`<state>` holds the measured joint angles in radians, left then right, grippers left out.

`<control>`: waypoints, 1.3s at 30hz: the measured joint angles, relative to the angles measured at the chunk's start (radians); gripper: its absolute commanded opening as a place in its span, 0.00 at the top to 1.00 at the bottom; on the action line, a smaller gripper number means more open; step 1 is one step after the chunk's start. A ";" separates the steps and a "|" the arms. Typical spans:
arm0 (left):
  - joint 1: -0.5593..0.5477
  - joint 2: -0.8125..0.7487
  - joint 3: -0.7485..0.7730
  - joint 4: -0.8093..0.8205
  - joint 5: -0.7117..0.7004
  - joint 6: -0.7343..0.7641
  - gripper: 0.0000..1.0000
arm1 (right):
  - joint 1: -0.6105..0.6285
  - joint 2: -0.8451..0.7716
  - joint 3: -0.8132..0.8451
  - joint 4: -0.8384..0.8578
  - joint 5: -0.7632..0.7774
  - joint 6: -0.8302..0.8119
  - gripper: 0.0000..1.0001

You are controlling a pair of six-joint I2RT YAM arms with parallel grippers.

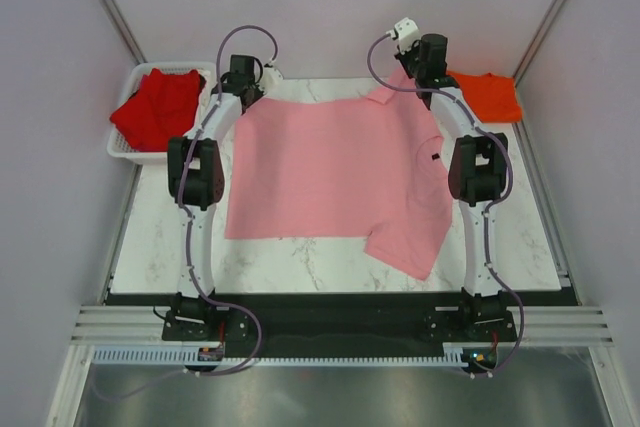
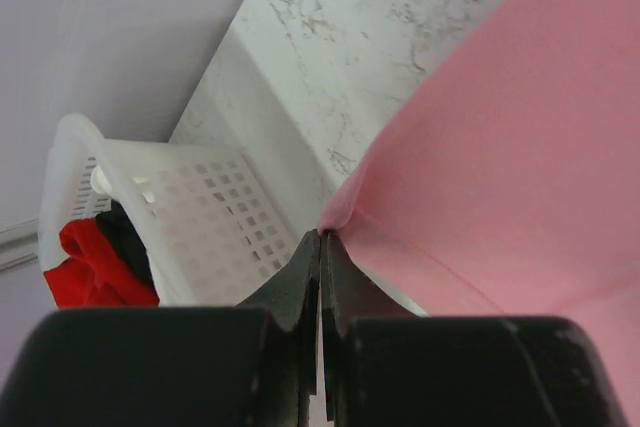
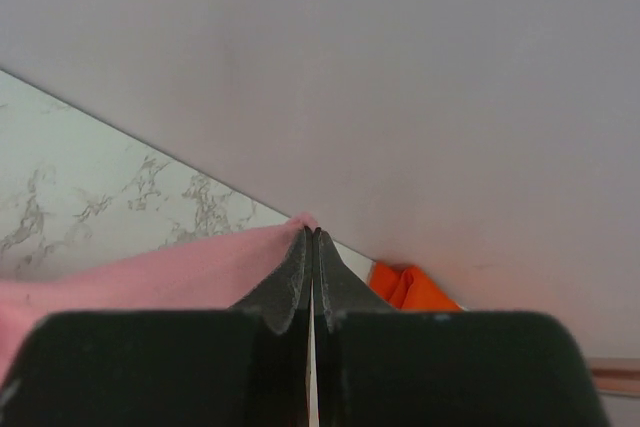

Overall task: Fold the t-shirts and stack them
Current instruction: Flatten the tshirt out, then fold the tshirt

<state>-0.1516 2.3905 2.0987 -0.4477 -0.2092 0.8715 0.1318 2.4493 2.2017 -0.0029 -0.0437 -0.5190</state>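
No text, number or sign can be read in any view. The pink shirt [image 1: 330, 167] has a small dark tag [image 1: 436, 159] on its side toward the right edge of the table [image 1: 300, 257], but the tag is too small to show any letters.
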 measured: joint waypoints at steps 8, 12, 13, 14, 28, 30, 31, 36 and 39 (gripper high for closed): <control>0.013 0.074 0.126 -0.002 -0.022 -0.021 0.98 | 0.009 0.084 0.066 0.046 0.051 -0.001 1.00; 0.008 0.074 0.137 0.001 -0.022 -0.042 0.98 | 0.010 0.085 0.053 0.051 0.060 -0.007 1.00; 0.007 0.074 0.137 0.000 -0.021 -0.049 0.98 | 0.010 0.079 0.039 0.056 0.061 -0.010 1.00; 0.006 0.074 0.137 -0.001 -0.020 -0.057 0.98 | 0.010 0.072 0.021 0.060 0.062 -0.013 1.00; 0.004 -0.174 -0.085 -0.006 0.039 -0.124 0.98 | 0.003 -0.213 -0.301 0.048 0.068 -0.074 1.00; 0.004 -0.220 -0.121 -0.004 0.050 -0.125 0.98 | 0.002 -0.260 -0.324 0.050 0.068 -0.079 1.00; 0.003 -0.240 -0.138 -0.003 0.056 -0.126 0.98 | 0.001 -0.282 -0.337 0.053 0.068 -0.080 1.00; 0.003 -0.311 -0.229 0.003 0.063 -0.138 0.98 | 0.001 -0.363 -0.411 0.054 0.071 -0.084 1.00; 0.003 -0.334 -0.280 0.001 0.064 -0.142 0.98 | 0.001 -0.404 -0.472 0.044 0.072 -0.084 1.00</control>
<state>-0.1482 2.0563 1.8187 -0.4465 -0.1452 0.7296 0.1326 2.0449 1.7298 0.0414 0.0280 -0.6033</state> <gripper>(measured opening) 0.028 0.007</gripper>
